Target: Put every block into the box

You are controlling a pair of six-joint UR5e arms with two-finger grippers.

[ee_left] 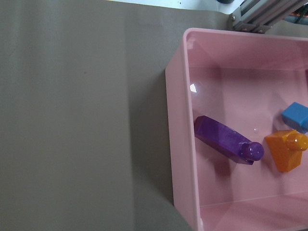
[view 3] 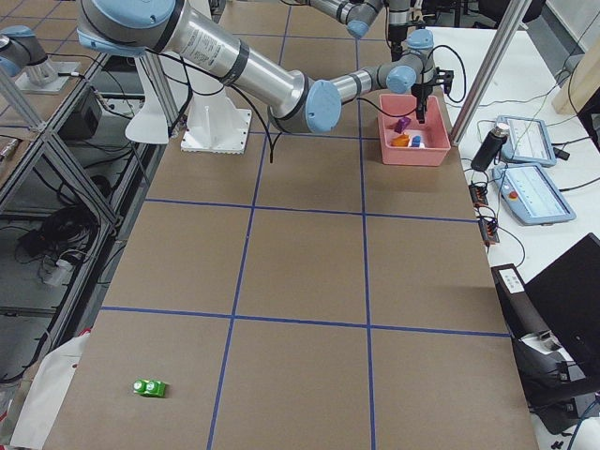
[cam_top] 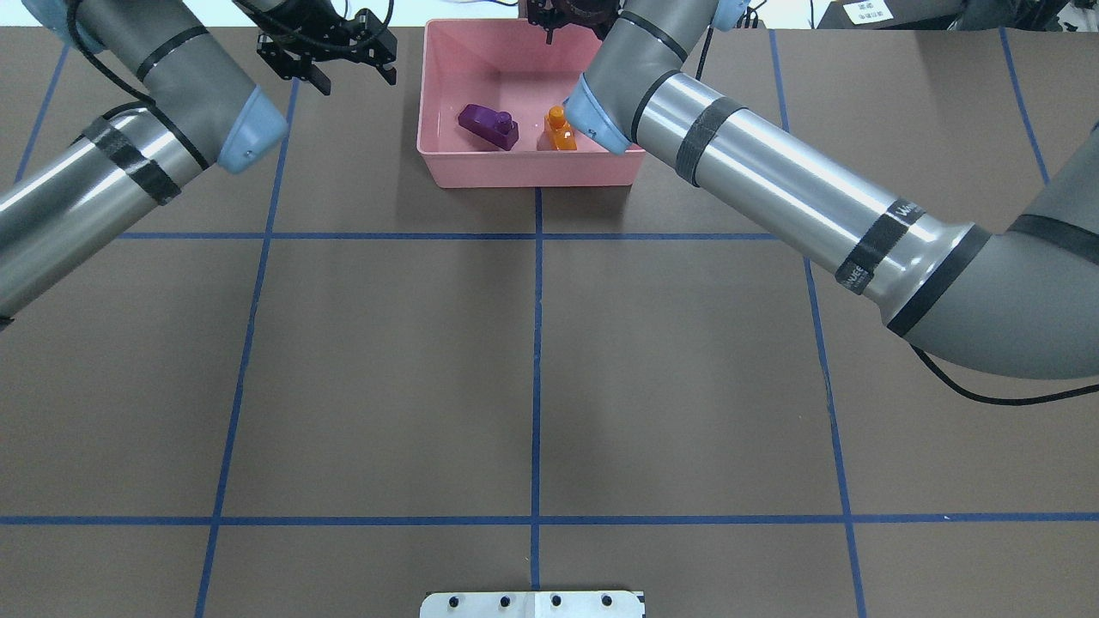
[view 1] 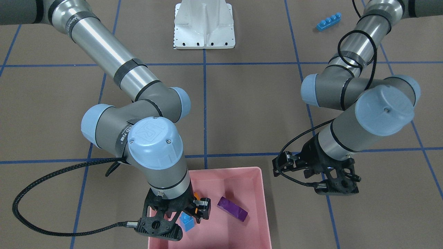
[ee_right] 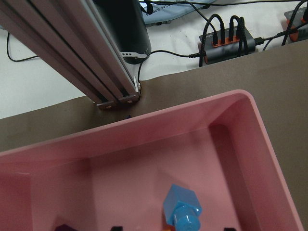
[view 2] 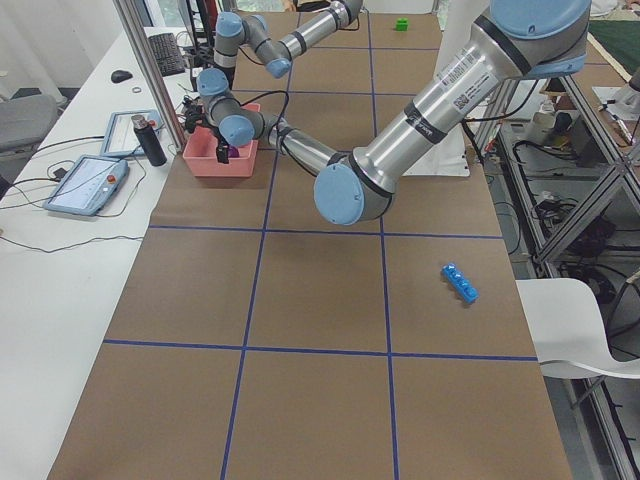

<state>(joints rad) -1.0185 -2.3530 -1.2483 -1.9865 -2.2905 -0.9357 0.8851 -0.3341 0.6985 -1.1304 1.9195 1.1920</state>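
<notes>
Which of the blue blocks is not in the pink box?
The long blue plastic brick with four studs: it lies alone on the table. The small blue brick sits inside the shallow pink plastic box.

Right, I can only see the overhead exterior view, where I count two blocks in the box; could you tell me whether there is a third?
Observer: Yes, a small blue block lies in the box beside the orange block; the right arm hides it from you.
Operator: Thank you. Where is the long blue one, please?
Observer: The long blue block lies on the table on the robot's left, about level with the white base.
Operator: And the green one?
Observer: The green block lies far out on the robot's right, near that end of the table.
</notes>
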